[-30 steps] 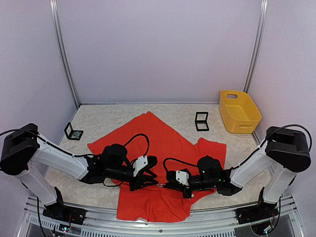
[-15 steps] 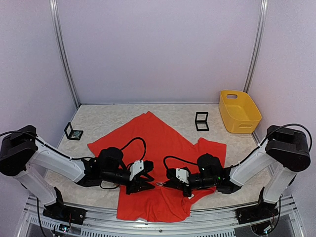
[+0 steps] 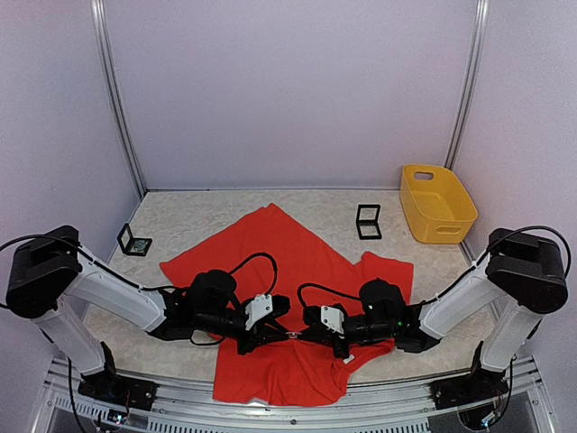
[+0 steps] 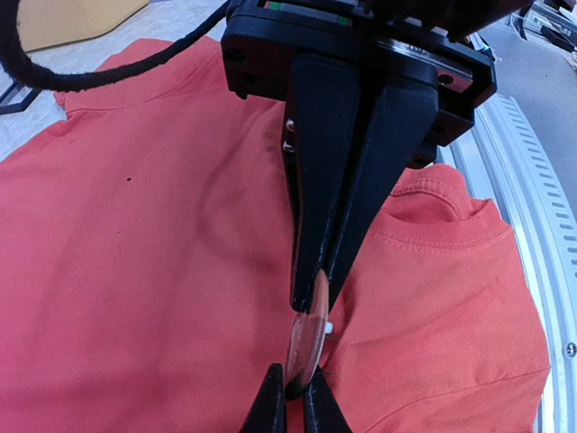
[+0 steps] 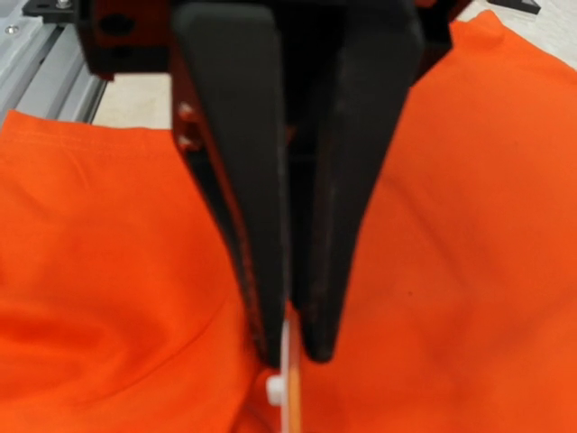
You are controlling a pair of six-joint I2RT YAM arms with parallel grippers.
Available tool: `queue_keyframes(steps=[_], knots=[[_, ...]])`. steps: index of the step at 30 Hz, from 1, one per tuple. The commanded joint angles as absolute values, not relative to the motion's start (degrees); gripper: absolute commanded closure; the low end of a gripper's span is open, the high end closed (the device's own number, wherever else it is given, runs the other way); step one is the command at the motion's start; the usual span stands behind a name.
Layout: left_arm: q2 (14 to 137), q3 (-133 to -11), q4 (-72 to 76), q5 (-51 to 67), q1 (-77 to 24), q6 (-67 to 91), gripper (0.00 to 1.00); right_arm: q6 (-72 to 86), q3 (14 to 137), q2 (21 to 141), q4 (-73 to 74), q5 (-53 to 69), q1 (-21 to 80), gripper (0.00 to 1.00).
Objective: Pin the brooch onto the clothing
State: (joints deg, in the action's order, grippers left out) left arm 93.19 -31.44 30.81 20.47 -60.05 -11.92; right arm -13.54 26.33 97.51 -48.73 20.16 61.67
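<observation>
My left tool (image 4: 293,386) has slid in to meet my right tool (image 4: 317,302); both pinch the brooch (image 4: 305,338), apparently edge-on, just above the red T-shirt (image 3: 279,244) on the tabletop (image 3: 207,212).

text: none legible | labels: none | numbers: none

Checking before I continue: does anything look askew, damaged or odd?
Nothing damaged. The brooch stands on edge over the T-shirt, pinched by left fingers and right fingers at once; the fabric lies rumpled.
</observation>
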Motion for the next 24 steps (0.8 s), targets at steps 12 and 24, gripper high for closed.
queue_keyframes(steps=[12, 24], knots=[[90.29, -31.95, 31.09, 20.36, -60.60, -10.61, 1.00, -12.21, 25.50, 94.28, -42.55, 23.89, 60.19, 0.77], [86.42, -32.67, 27.48, 22.27, -60.73, -11.32, 1.00, -7.51, 25.13, 102.15, -44.36, 23.99, 57.43, 1.00]])
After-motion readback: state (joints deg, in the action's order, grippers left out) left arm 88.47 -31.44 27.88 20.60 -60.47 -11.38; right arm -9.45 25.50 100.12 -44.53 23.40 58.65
